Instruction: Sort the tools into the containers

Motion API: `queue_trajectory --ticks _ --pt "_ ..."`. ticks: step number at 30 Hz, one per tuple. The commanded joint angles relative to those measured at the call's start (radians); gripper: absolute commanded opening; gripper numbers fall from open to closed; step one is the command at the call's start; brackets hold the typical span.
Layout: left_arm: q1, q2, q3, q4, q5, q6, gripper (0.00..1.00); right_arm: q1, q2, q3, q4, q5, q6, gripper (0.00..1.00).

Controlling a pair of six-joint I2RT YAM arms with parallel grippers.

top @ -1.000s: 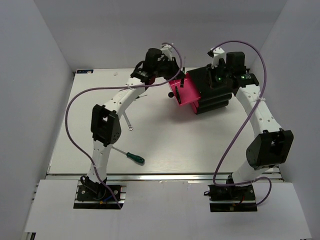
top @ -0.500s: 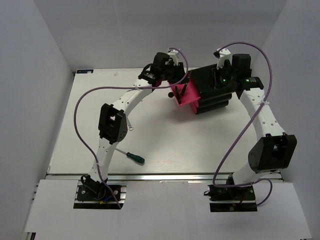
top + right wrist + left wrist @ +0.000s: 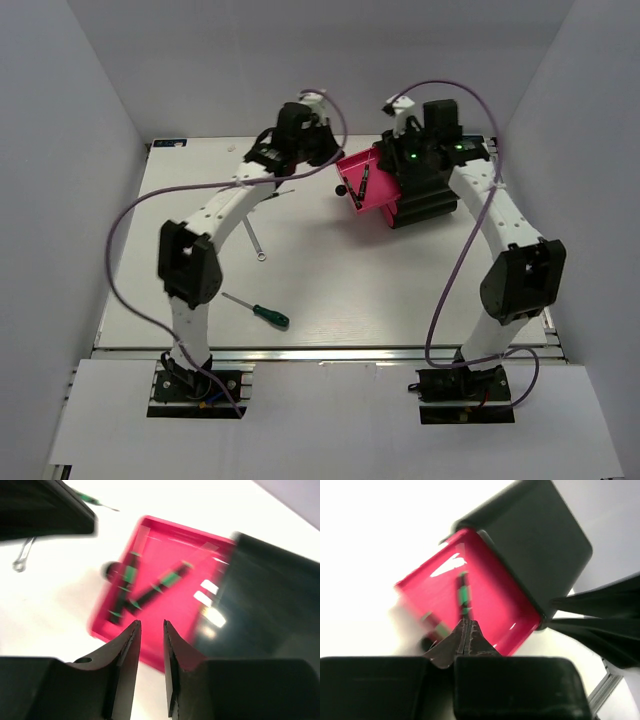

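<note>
The pink drawer (image 3: 372,195) stands pulled out of the black cabinet (image 3: 432,198) and holds thin dark-handled screwdrivers (image 3: 364,186). My left gripper (image 3: 322,152) is shut and empty, just left of the drawer; its wrist view shows the closed tips (image 3: 466,623) over the drawer (image 3: 490,600). My right gripper (image 3: 397,152) hovers above the drawer's back edge, its jaws a little apart and empty (image 3: 151,624); below it lie the crossed screwdrivers (image 3: 150,592). The green-handled screwdriver (image 3: 266,313) and the silver wrench (image 3: 255,243) lie on the table.
A thin screwdriver (image 3: 282,194) lies on the table left of the drawer, and the right wrist view shows it too (image 3: 94,500). The drawer's black knob (image 3: 342,188) points left. White walls close in the table on three sides.
My left gripper has drawn back left and away from the drawer. My right gripper has moved left, from over the cabinet to over the drawer's back edge.
</note>
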Motion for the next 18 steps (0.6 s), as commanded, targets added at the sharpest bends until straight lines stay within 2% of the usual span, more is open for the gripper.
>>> queue_trajectory --ticks 1,2,5,9,12,14,18 --pt "0.104 -0.223 -0.166 0.063 -0.083 -0.104 0.03 0.075 0.046 0.081 -0.024 0.033 0.005 0.31" --pt "0.147 -0.28 -0.263 0.085 -0.056 -0.126 0.06 0.089 0.062 0.093 -0.024 0.047 0.022 0.31" --pt "0.194 -0.347 -0.413 0.106 -0.017 -0.169 0.13 0.109 0.144 0.176 -0.067 0.114 0.071 0.32" --pt "0.194 -0.442 -0.532 0.115 -0.029 -0.175 0.39 0.135 0.245 0.273 -0.136 0.259 0.105 0.28" --pt "0.194 -0.484 -0.606 0.127 -0.043 -0.184 0.5 0.144 0.228 0.233 -0.11 0.317 0.139 0.27" --pt "0.194 -0.496 -0.631 0.133 -0.048 -0.194 0.54 0.15 0.228 0.216 -0.104 0.368 0.179 0.27" --pt "0.194 -0.503 -0.654 0.132 -0.046 -0.2 0.56 0.153 0.245 0.21 -0.099 0.428 0.269 0.28"
